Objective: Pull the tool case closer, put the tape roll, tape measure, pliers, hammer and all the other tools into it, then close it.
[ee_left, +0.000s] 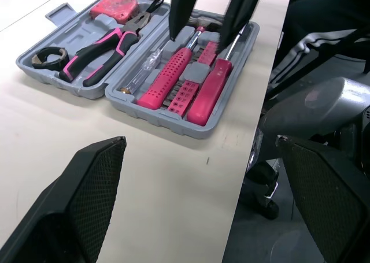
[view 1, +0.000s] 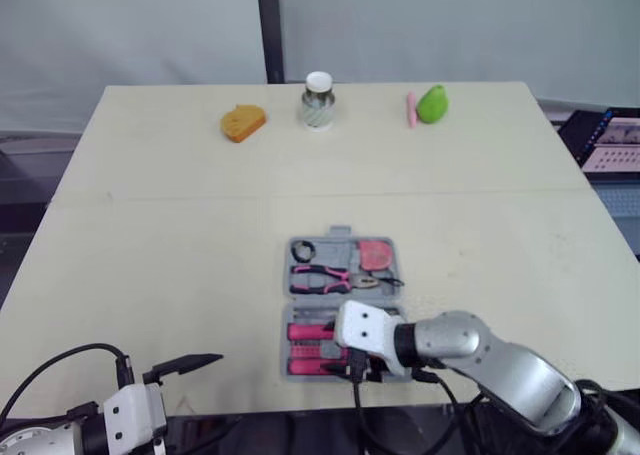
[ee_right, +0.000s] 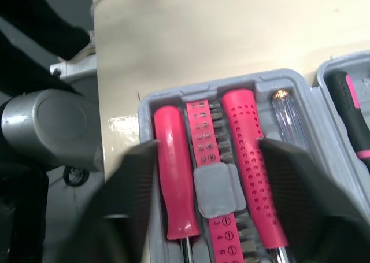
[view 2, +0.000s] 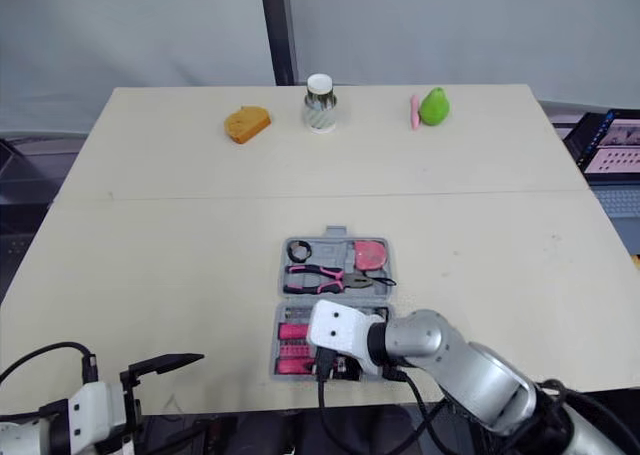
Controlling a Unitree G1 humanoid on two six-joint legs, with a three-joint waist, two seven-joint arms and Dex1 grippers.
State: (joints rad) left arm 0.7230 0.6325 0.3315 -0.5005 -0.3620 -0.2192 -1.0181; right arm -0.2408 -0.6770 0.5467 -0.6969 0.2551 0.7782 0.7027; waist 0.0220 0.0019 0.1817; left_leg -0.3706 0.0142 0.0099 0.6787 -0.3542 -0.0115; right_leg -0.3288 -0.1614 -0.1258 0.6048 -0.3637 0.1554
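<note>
The grey tool case [view 1: 345, 237] lies open at the table's near edge. Its far half holds the black tape roll [view 1: 303, 248], the pink tape measure [view 1: 376, 254] and the pink-handled pliers [view 1: 325, 278]. Its near half holds pink-handled tools [ee_left: 173, 72] and a bit strip [ee_right: 203, 130]. My right gripper [ee_right: 205, 147] hangs open just above that near half, its fingers [ee_left: 182, 8] straddling the pink handles without touching them. My left gripper [ee_left: 202, 199] is open and holds nothing, low at the near left, a short way from the case.
Along the table's far edge stand an orange object [view 1: 243, 123], a white-lidded jar [view 1: 318, 102], a pink stick [view 1: 410, 109] and a green pear shape [view 1: 433, 104]. A screen [view 1: 612, 140] sits off the table's right side. The near table edge runs just under the case.
</note>
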